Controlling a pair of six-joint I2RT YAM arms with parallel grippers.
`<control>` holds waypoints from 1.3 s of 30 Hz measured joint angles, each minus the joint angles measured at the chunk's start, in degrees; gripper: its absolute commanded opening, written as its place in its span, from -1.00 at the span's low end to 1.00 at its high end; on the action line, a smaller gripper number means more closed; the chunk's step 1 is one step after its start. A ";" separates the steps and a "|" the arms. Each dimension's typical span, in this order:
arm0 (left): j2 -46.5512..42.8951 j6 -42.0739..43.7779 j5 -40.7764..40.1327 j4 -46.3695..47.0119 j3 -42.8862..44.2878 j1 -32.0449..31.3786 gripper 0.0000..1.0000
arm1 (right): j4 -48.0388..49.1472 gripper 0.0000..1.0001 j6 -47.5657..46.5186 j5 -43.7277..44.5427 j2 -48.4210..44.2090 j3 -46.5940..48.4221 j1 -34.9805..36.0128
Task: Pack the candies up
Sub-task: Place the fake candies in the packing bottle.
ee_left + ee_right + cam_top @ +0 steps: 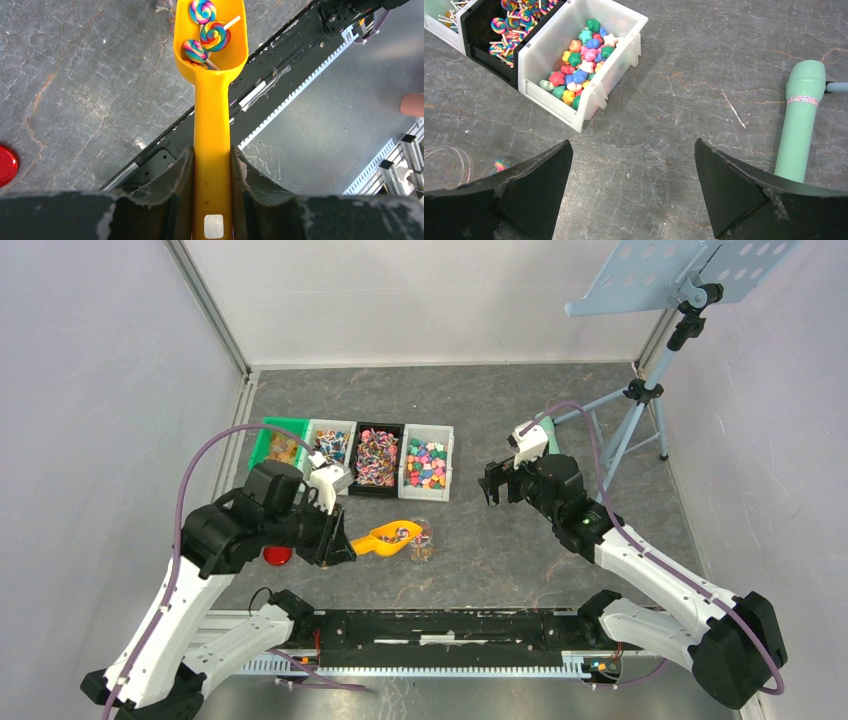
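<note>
The black bin [378,455] stands third in a row of four bins on the table [520,570], full of swirl lollipops [516,20]; touching its right side is a white bin [589,75] of star-shaped candies [579,60] in pink, green, blue, yellow and red; on its left is a second white bin [330,445] of mixed sweets, and beyond that a green bin [280,443].

On the near side of the black bin, towards the arm bases, the left gripper [212,165] is clamped on the handle of a yellow scoop [212,100], a finger pressed against each flank; three lollipops [207,32] lie in the scoop's bowl; the bowl's mouth reaches a clear container [421,538], which also sits on the near side of the black bin, a lollipop at its rim; whether it is upright cannot be told.

A red lid [277,556] lies near and to the left of the black bin, beside the left arm.

The right gripper [634,185] hovers to the right of the black bin, past the star-candy bin, jaws spread wide and holding nothing; a mint-green microphone [801,125] lies on the table farther right.
</note>
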 measured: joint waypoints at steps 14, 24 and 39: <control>4.31 -0.02 0.04 -2.05 3.23 -0.28 -0.95 | 0.48 0.96 0.02 0.02 -0.81 -0.96 0.00; 7.80 0.00 -0.35 -3.43 5.90 -1.44 -0.95 | 0.85 0.96 0.00 0.07 -1.66 -1.14 0.00; 12.66 -0.02 -3.08 -5.95 8.04 -3.10 -0.95 | 0.94 0.96 0.02 0.09 -2.23 -1.97 -0.02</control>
